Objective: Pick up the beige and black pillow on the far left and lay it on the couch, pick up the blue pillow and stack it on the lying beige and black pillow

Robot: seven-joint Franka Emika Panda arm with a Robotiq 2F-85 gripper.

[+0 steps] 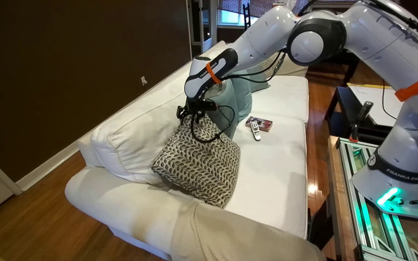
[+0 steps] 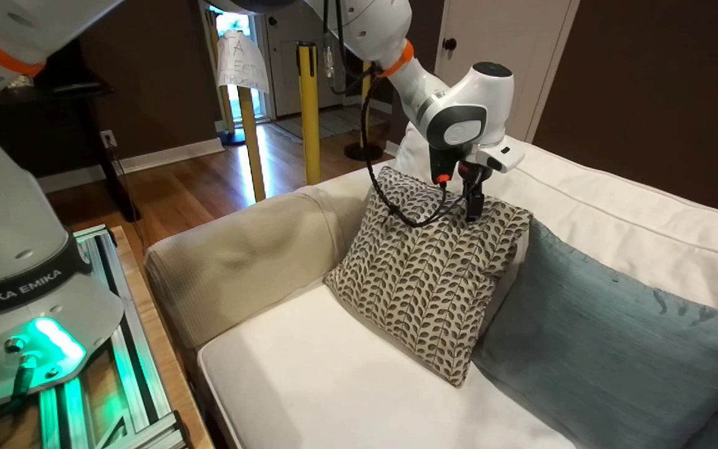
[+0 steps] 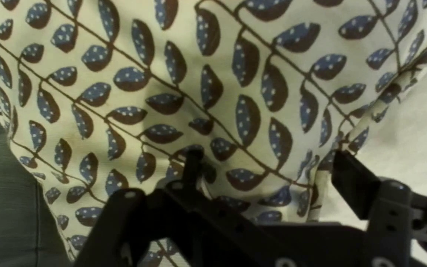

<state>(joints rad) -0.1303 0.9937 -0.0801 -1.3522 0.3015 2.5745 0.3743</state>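
1. One patterned pillow [image 2: 421,268], mid-frame in both exterior views, tilted on the couch [image 2: 328,368] near its armrest [image 1: 118,195]; at least two blue pillows [image 2: 621,337], the nearer just beside it, lower right in an exterior view;
2. One gripper [image 3: 271,172], lower centre of the wrist view; its two fingers [image 3: 356,185] wide apart, the patterned pillow's edge between them;
3. One remote [image 1: 255,131] overlapping one book or box [image 1: 266,125], right of centre in an exterior view;
4. Couch white, beige throw [image 1: 238,232] over the armrest; brown walls [image 1: 85,47], wooden floor [image 1: 62,214]; at least three yellow posts [image 2: 310,112], upper left in an exterior view;
5. "FRANKA EMIKA" on the robot arm [image 1: 314,41]; one handwritten paper sign [image 2: 242,68], upper left, partly legible: "PROGR".
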